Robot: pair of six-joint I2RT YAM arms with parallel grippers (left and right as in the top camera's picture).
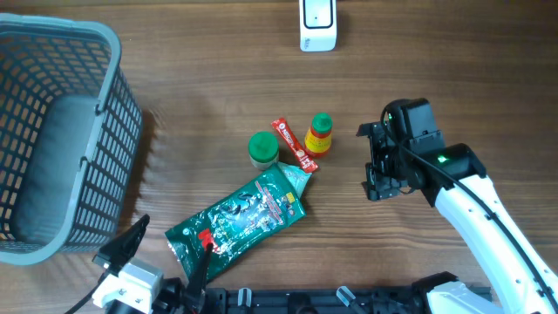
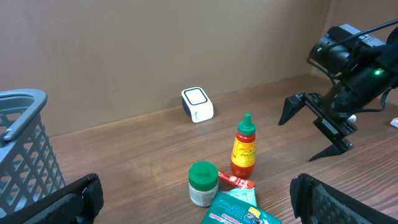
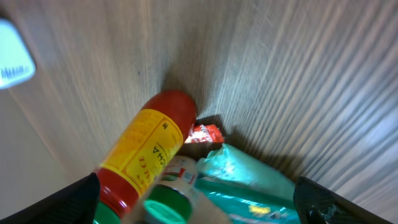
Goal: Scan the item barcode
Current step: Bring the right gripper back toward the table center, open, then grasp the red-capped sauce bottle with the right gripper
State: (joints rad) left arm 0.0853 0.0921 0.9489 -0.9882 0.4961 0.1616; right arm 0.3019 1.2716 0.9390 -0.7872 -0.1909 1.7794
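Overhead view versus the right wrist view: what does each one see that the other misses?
Only overhead: the basket, the left gripper and the right arm itself. Only right wrist: the print on the bottle's yellow label, close up. Both: the bottle, jar, red sachet, green pouch, and the white scanner, though just its blurred corner in the wrist view.

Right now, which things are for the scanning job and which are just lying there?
For the job: white box-shaped barcode scanner; red sauce bottle with green cap, nearest the open right gripper.
Probably just lying about: green-lidded jar; red sachet; green foil pouch; grey plastic basket.
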